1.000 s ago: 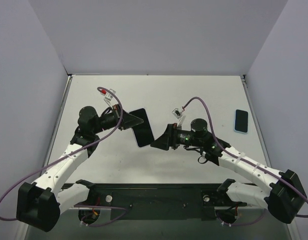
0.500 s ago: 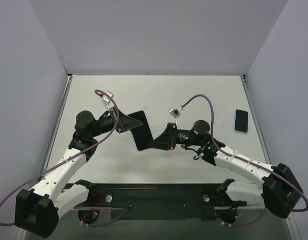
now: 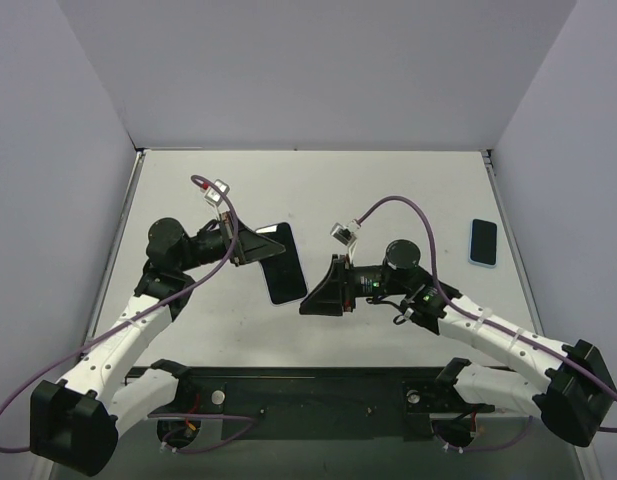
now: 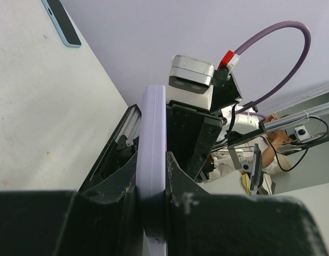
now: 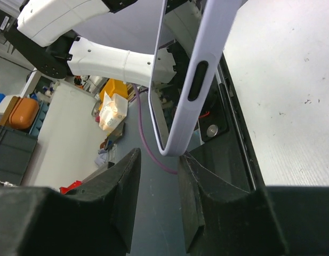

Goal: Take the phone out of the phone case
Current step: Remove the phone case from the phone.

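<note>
The lavender phone case (image 3: pixel 285 262) was held in the air above the table (image 3: pixel 408 190), its dark face turned up toward the overhead camera. The left gripper (image 3: pixel 265 248) was clenched on the case's far-left end. In the left wrist view the case ran edge-on between the jaws, which pressed on both its faces. The right gripper (image 5: pixel 159 154) sat at the case's opposite, near-right corner with its jaws parted. The rounded corner lay just over the gap between them, and contact with either could not be told. Whether a handset sat inside the case could not be told either. A phone (image 3: pixel 483 242) with a pale blue rim lay flat on the table, well to the right of the case.
</note>
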{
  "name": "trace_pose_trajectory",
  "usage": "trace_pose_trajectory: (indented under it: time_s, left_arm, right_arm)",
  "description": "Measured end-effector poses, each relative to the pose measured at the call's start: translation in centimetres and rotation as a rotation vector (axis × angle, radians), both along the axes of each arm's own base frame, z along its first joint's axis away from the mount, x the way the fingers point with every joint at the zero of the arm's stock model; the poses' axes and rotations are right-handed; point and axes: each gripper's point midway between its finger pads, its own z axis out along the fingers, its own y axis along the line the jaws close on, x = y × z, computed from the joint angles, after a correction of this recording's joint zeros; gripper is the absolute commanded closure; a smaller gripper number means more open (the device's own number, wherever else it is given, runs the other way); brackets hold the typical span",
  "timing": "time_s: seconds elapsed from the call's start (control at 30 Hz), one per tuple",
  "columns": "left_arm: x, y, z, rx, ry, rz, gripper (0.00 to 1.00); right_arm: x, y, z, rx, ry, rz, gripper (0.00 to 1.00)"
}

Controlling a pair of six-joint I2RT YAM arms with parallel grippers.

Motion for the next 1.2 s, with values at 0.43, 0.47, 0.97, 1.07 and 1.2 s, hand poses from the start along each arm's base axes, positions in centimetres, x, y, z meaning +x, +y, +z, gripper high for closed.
trace_pose_trajectory:
  time_s: [0.43,0.47,0.97,1.07,1.2]
  left_arm:
    - [-0.6,0.1,0.1,-0.002,0.005,-0.031,1.0]
    - [-0.6,0.1,0.2,-0.003,0.006,-0.035,1.0]
    - [-1.1,0.0,1.0,-0.027,-0.007,-0.051,1.0]
    - [-1.2,0.1,1.1,-0.028,-0.012,-0.053,1.0]
    - [-1.3,0.1,1.3,-0.031,-0.013,-0.055,1.0]
  right_arm:
    - [-0.5,1.0,-0.2,-0.016,0.019,0.046,0.83]
    - [-0.5,1.0,-0.2,-0.015,0.018,0.05,0.81]
    - [-0.4,1.6,0.6,0.022,0.018,0.065,0.73]
    - [-0.5,1.7,0.7,0.023,0.022,0.076,0.76]
    - [-0.7,1.8,1.1,0.03,0.014,0.094,1.0]
